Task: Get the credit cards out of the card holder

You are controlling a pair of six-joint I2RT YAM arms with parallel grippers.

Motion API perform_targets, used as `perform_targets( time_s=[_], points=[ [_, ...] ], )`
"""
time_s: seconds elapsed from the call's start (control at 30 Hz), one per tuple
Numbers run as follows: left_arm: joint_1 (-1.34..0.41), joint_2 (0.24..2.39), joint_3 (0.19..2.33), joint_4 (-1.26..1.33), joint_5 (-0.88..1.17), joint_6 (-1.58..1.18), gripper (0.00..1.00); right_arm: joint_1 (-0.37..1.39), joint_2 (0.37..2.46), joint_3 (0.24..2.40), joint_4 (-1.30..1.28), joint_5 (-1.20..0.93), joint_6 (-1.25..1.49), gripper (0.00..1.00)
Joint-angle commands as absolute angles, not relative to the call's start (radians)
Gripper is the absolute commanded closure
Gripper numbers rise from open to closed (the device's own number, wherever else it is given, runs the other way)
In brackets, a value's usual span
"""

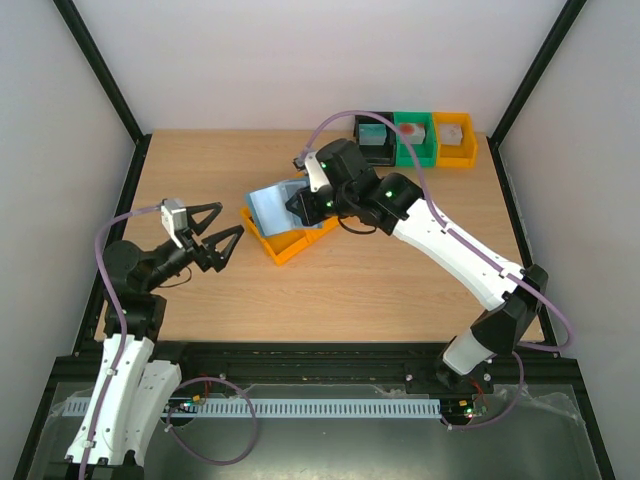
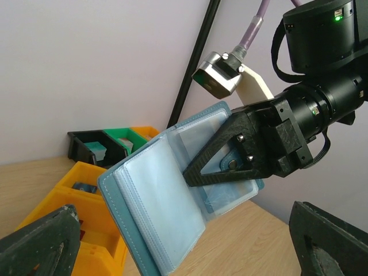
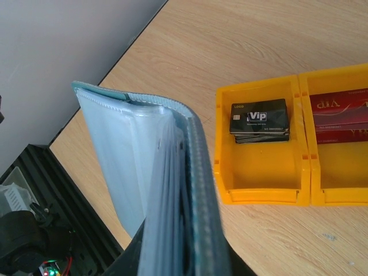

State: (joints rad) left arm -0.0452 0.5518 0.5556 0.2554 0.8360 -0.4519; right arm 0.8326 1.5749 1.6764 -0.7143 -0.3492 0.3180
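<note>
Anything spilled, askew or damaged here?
Nothing stands out. The right gripper holds the card holder fanned open in the air, and the black cards and red cards lie in separate compartments of the orange tray; the black stack is only slightly uneven.

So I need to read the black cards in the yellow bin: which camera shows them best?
The right wrist view: the black cards lie stacked in plain sight, "Vip" legible. The left wrist view catches only a dark edge in the yellow bin; the top view shows nothing of them.
</note>
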Motion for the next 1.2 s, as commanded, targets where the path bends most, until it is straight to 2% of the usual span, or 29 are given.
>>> perform_targets(
  time_s=[0.0,0.33,0.57,0.73,0.8,0.93,1.03,1.1,1.17],
  points=[
    [-0.046,0.560,0.553,0.281,0.847,-0.463,0.01,0.834,1.575,1.727,-0.705,-0.358,0.312,0.98],
    [-0.077,0.608,0.565,0.261,0.849,-0.510,0.00,0.836,1.524,1.649,-0.529,-0.502,0.383,0.98],
    [-0.077,0.613,0.555,0.256,0.817,-0.513,0.00,0.839,1.474,1.574,-0.371,-0.776,0.371,0.98],
    [-0.079,0.619,0.542,0.343,0.895,-0.538,0.01,0.841,1.417,1.475,-0.237,-0.857,0.402,0.98],
    [-0.088,0.622,0.540,0.374,0.924,-0.542,0.06,0.841,1.414,1.458,-0.198,-0.877,0.414,0.98],
    [-0.103,0.629,0.543,0.398,0.950,-0.550,0.34,0.842,1.429,1.464,-0.161,-0.891,0.422,0.98],
    [-0.109,0.634,0.542,0.430,0.972,-0.559,0.40,0.843,1.448,1.476,-0.164,-0.890,0.421,0.98],
    [-0.113,0.636,0.542,0.452,0.979,-0.574,0.37,0.844,1.456,1.483,-0.176,-0.881,0.415,0.98],
    [-0.115,0.638,0.543,0.468,0.981,-0.586,0.26,0.844,1.460,1.488,-0.186,-0.859,0.411,0.98]
  ],
)
